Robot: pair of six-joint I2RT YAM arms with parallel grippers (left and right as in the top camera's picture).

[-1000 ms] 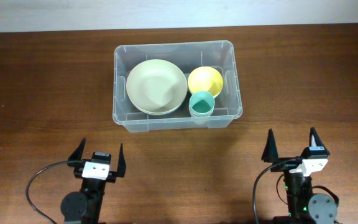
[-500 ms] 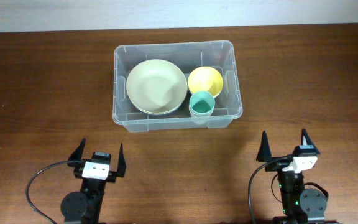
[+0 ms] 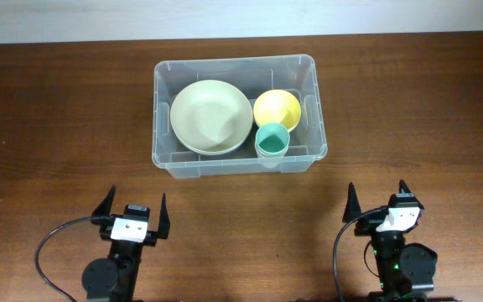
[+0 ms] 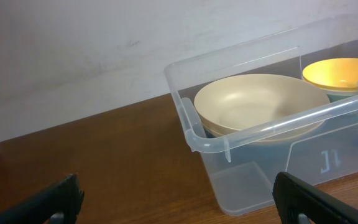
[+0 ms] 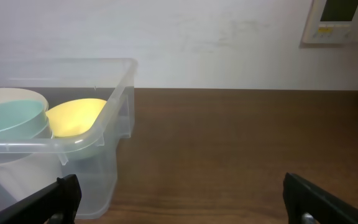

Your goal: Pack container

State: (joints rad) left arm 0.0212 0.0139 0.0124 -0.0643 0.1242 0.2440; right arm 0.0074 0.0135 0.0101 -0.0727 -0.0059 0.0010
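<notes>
— What takes up most of the view?

— A dark brown wooden table (image 3: 57,126), seen from overhead, with a pale wall (image 5: 166,31) along its far edge.

— And the container?

— The container (image 3: 235,61) sits on the table at the far middle, long side facing the arms. It is a clear rectangular tub with rounded corners, well apart from both grippers.

— What is biggest inside it?

— A wide cream bowl (image 3: 211,117) fills the left half. In the left wrist view it lies just behind the tub's near rim.

— Now the arms.

— The left gripper (image 3: 137,201) rests at the near left of the table, its jaws spread wide and nothing between them. The right gripper (image 3: 377,197) is at the near right, likewise spread and holding nothing. Each wrist view shows its own dark fingers (image 4: 55,202) only at the bottom corners.

— The smaller things?

— A yellow bowl (image 3: 277,107) sits in the right half of the tub, toward the far side. A teal cup (image 3: 272,141) stands upright just in front of it, near the front wall; whether the two touch I cannot tell.

— Anything smaller?

— A white panel (image 5: 337,22) hangs on the wall, top right in the right wrist view.
</notes>
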